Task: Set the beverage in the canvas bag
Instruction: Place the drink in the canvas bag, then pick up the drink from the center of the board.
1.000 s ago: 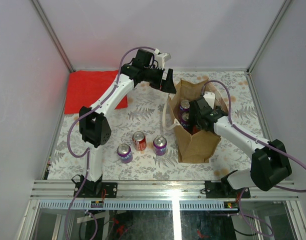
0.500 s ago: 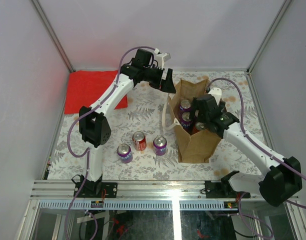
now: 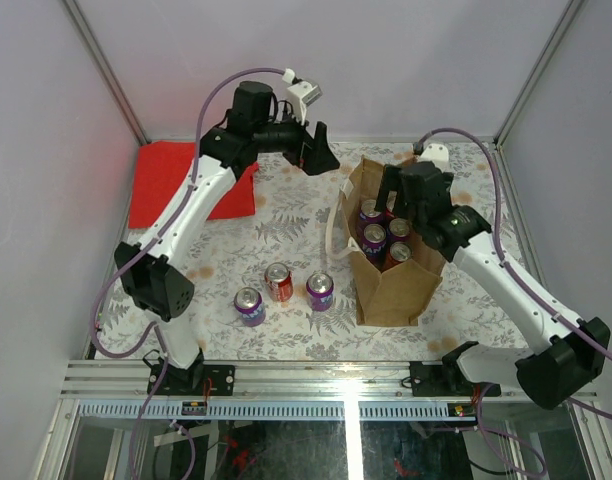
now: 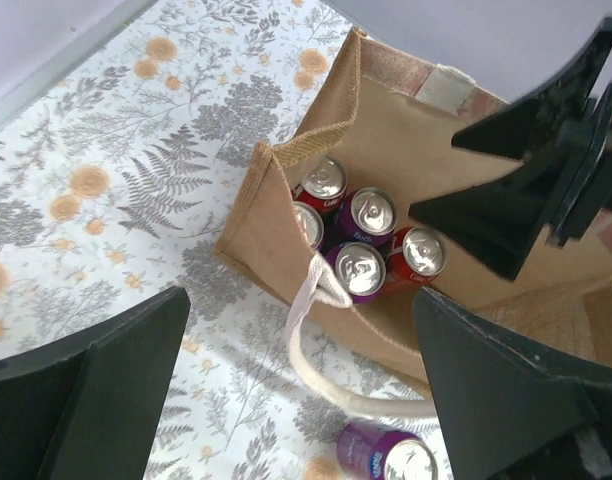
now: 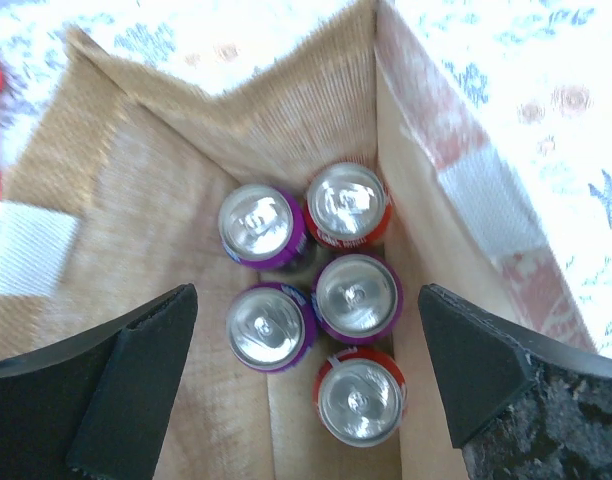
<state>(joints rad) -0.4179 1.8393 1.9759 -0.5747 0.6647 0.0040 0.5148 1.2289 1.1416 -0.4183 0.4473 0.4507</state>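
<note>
The right gripper [image 5: 306, 292] has come up out of the canvas bag [image 3: 391, 290] and hangs over it, fingers apart and empty. The left gripper [image 3: 318, 158], also spread and empty, has backed off past the bag's far corner. Five cans [image 5: 356, 295] sit inside (three cans [image 3: 278, 282] wait left of the bag), so fetching another looks next.

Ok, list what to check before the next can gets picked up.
1. Right gripper open and empty above the bag: ok.
2. Left gripper open and empty: ok.
3. Canvas bag upright, mouth open: ok.
4. Five bagged cans stand upright, with bare floor beside them for another: looks ok.
5. Three loose cans upright: ok.
6. Gaps between the loose cans wide enough for fingers: cannot tell.
</note>
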